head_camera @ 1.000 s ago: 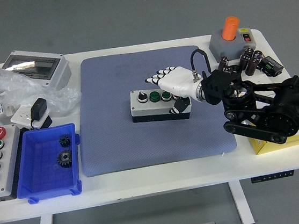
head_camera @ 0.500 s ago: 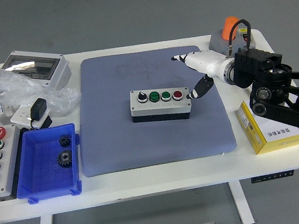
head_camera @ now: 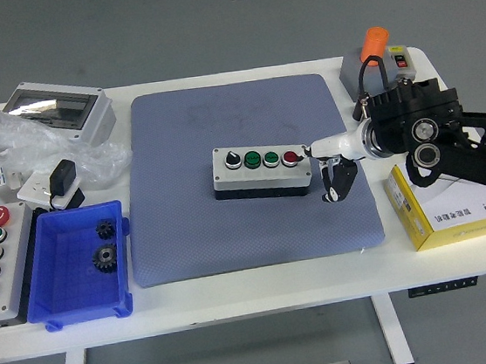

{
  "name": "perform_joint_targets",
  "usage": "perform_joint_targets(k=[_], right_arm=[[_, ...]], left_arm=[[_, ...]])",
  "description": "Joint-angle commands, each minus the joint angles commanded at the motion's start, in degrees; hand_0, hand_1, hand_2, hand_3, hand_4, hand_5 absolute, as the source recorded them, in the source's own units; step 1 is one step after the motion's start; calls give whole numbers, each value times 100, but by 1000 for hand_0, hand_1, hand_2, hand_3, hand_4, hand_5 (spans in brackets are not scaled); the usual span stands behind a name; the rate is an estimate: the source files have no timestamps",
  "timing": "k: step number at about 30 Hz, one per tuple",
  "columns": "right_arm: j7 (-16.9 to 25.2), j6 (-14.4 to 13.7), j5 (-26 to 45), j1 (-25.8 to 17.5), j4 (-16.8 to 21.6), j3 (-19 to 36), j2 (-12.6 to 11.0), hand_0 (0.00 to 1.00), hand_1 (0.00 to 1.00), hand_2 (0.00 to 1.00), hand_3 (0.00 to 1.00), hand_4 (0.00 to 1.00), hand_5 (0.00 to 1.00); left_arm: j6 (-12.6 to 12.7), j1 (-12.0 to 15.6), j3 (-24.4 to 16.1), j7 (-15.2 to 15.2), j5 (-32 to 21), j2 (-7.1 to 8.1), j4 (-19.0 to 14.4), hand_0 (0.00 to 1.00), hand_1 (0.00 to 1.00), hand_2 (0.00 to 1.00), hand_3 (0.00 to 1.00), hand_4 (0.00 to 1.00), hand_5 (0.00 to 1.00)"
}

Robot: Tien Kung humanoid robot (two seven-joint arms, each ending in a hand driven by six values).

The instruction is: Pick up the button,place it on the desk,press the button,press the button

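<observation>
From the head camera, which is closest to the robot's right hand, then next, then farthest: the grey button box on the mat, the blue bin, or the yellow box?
Measured from the right hand:
1. Grey button box, just to its left on the mat, fingertip at its red-button end.
2. Yellow box, to its right at the table's edge.
3. Blue bin, far left, beyond the mat.

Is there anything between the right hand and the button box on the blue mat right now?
Nothing visible does. The right hand sits just off the right end of the button box, next to its red button, with a fingertip right at that button.
</observation>
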Motion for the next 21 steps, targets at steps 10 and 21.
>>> perform_joint_targets(k=[10, 21], right_arm=[[0, -62, -51, 30, -294, 54, 83, 609, 474, 294, 998, 272, 2], [0, -17, -90, 97, -289, 186, 81, 600, 462, 293, 998, 265, 2]], left_arm=[[9, -12, -4, 0, 1, -9, 0, 709, 726, 496, 662, 956, 328], [0, 7, -18, 0, -15, -18, -15, 708, 724, 489, 653, 938, 319]])
